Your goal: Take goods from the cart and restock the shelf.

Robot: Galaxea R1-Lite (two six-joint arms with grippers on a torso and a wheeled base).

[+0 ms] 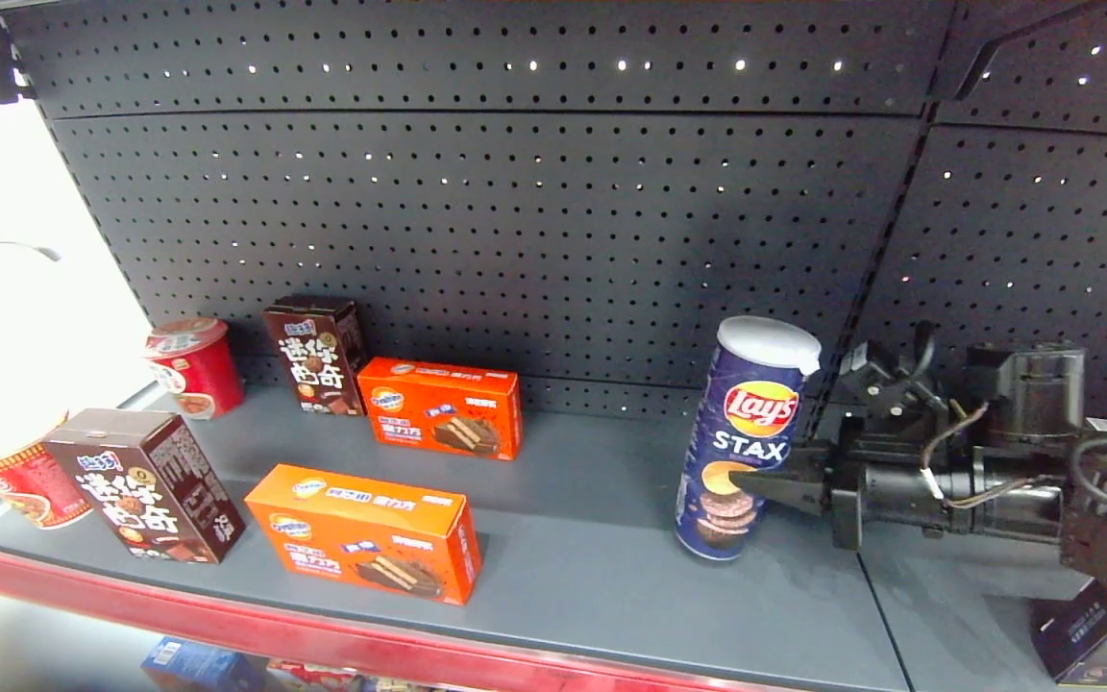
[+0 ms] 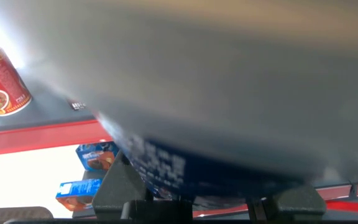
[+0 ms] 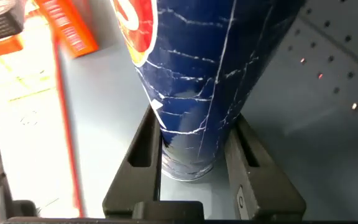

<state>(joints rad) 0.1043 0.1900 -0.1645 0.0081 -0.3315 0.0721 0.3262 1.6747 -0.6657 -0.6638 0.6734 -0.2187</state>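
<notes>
A tall blue chips can (image 1: pixel 750 432) with a white lid stands a little tilted on the grey shelf (image 1: pixel 592 567), right of centre. My right gripper (image 1: pixel 765 473) comes in from the right and is shut on the can's lower half. In the right wrist view the can (image 3: pixel 197 62) sits between the two black fingers (image 3: pixel 143 149), which press its sides, its base on the shelf. My left gripper (image 2: pixel 207 199) is below the shelf's red front edge, shut on a blurred blue pack (image 2: pixel 166 168) with white print that blocks much of its view.
Two orange boxes (image 1: pixel 371 531) (image 1: pixel 443 406), two brown boxes (image 1: pixel 152 485) (image 1: pixel 315 354) and red cups (image 1: pixel 188 365) fill the shelf's left half. A black pegboard wall (image 1: pixel 515 240) backs the shelf. A dark box (image 1: pixel 1092 639) lies at bottom right. Bare shelf lies between the orange boxes and the can.
</notes>
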